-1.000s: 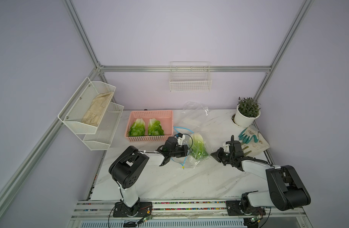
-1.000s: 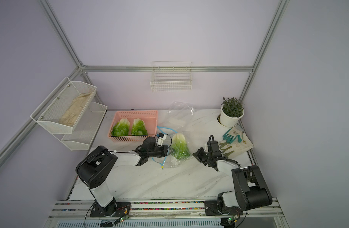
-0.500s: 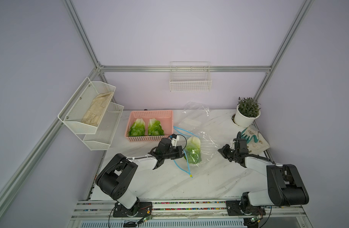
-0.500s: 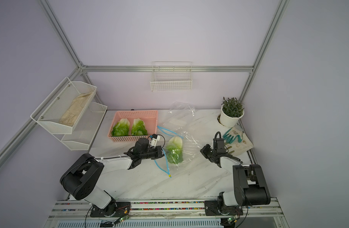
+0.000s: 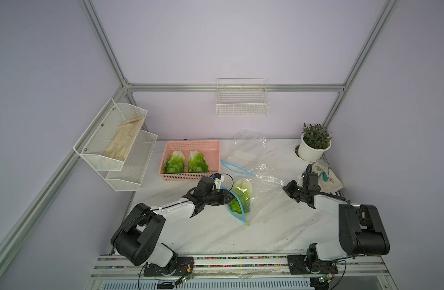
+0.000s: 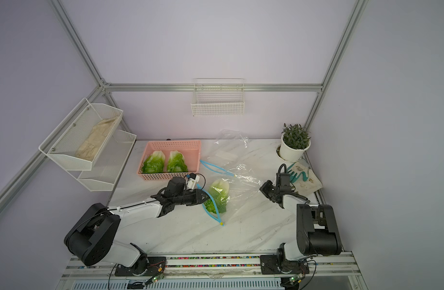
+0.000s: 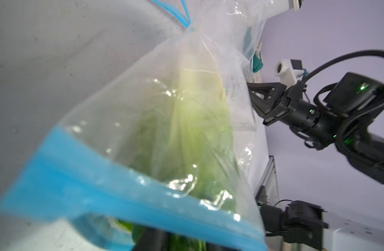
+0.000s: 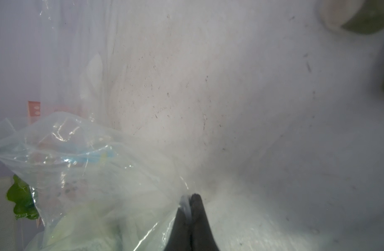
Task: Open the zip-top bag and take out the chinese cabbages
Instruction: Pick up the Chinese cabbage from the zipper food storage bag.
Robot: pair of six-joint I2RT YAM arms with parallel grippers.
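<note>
The clear zip-top bag [image 5: 263,190] lies stretched across mid-table, with one chinese cabbage [image 5: 242,195] inside. My left gripper [image 5: 228,198] sits at the bag's blue zip strip [image 7: 99,184]. Its jaws stand apart, with green leaves showing between them. My right gripper [image 5: 287,188] is shut on the bag's clear far corner, and the film is pinched between its fingertips [image 8: 190,197]. Two more cabbages [image 5: 175,162] [image 5: 198,162] lie in the pink basket [image 5: 190,143]. Both top views show the bagged cabbage [image 6: 219,194].
Another clear bag [image 5: 246,150] with a blue zip lies behind, beside the basket. A potted plant [image 5: 315,143] and garden gloves [image 5: 325,175] sit at the back right, close to my right arm. A wire rack [image 5: 115,143] hangs on the left wall and a wire basket [image 5: 242,100] on the back wall.
My right gripper has pulled its corner of the bag to the right and back, stretching the film. The cabbage has slid slightly toward the front. My left jaws have parted.
</note>
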